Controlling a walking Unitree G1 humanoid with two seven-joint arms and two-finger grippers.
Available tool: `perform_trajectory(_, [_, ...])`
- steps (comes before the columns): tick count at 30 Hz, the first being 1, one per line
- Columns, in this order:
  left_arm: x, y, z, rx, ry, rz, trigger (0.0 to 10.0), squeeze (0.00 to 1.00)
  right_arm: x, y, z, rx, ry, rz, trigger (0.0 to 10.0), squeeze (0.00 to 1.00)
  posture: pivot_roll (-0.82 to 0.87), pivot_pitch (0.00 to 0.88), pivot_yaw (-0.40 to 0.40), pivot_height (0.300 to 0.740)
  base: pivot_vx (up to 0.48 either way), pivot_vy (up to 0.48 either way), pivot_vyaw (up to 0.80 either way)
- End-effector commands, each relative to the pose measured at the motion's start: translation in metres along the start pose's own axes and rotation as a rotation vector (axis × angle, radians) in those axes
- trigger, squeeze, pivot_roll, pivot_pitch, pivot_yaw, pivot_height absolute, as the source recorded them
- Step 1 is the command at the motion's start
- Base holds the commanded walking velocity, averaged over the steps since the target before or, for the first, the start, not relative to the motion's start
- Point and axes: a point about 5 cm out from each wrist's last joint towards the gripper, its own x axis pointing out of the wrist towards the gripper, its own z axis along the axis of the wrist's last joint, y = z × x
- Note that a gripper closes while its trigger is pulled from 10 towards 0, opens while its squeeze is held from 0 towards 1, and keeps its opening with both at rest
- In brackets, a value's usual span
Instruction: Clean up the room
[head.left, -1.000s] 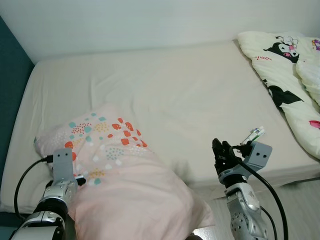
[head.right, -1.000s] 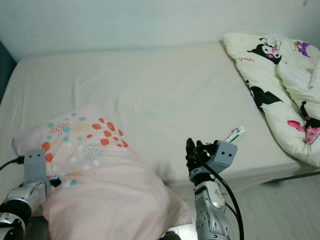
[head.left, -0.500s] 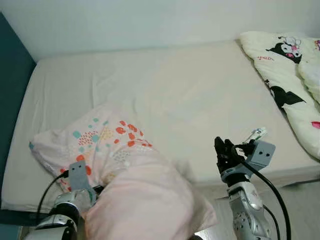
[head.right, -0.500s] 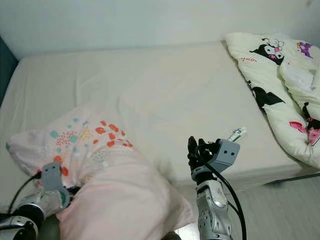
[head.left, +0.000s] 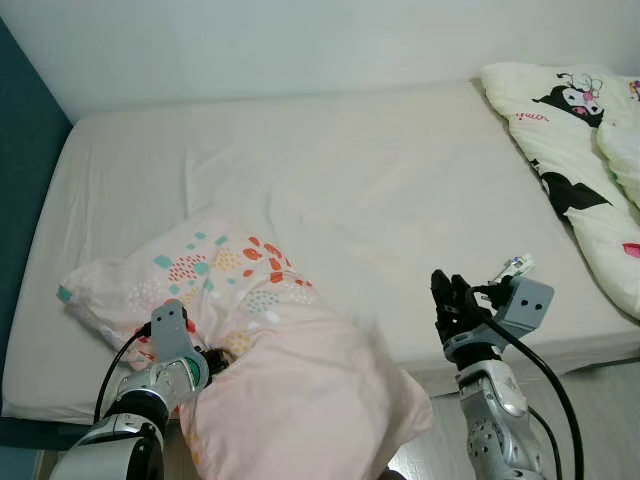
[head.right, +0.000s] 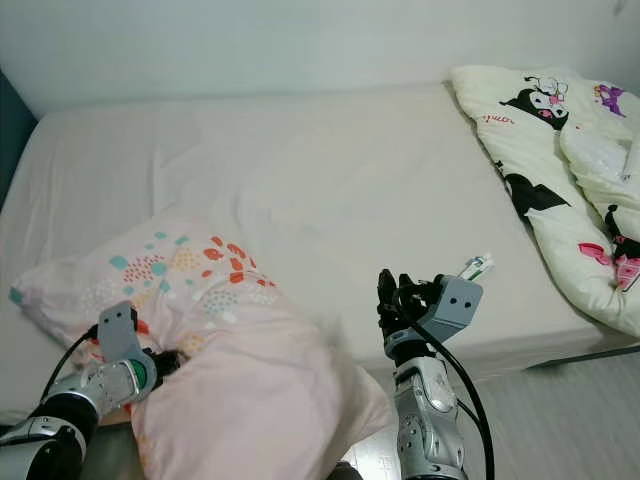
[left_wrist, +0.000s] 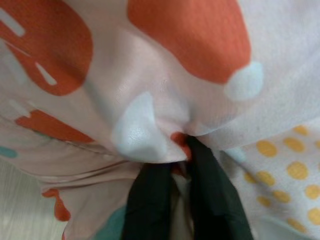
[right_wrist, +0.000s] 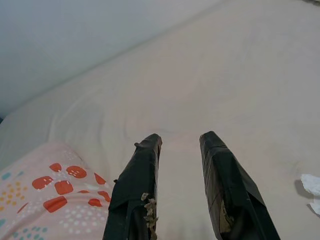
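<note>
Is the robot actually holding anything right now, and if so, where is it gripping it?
Yes. The left gripper pinches a fold of the pink patterned pillow on its near side, above the bed. The right gripper is open, holding nothing.

My left gripper (head.right: 160, 362) is pressed into the pink patterned pillow (head.right: 230, 370) at the near edge of the bed (head.right: 300, 190). My right gripper (head.right: 395, 297) hangs beside it, over the bed edge.
</note>
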Motion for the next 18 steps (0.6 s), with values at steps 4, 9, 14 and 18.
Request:
perform_trajectory(4, [-0.001,-0.012,0.012,-0.023,-0.034,-0.013,0.0,0.00,-0.003,-0.004,-0.005,0.007,0.024,-0.014,10.0,0.00,-0.05,0.163,0.075,0.739,0.000,0.000,0.00])
perform_trajectory(9, [-0.006,-0.028,0.026,0.049,-0.078,-0.083,0.0,0.00,-0.002,-0.005,-0.004,0.006,0.021,-0.018,10.0,0.00,-0.04,0.162,0.076,0.739,0.000,0.000,0.00])
perform_trajectory(14, [-0.013,-0.043,0.043,0.005,-0.125,-0.128,0.0,0.00,-0.002,-0.006,-0.004,0.005,0.020,-0.019,10.0,0.00,-0.04,0.162,0.076,0.739,0.000,0.000,0.00])
perform_trajectory(18, [-0.037,-0.085,0.086,0.001,-0.220,-0.268,10.0,0.00,-0.001,-0.007,-0.003,0.002,0.018,-0.019,10.0,0.00,-0.04,0.158,0.071,0.739,0.000,0.000,0.00])
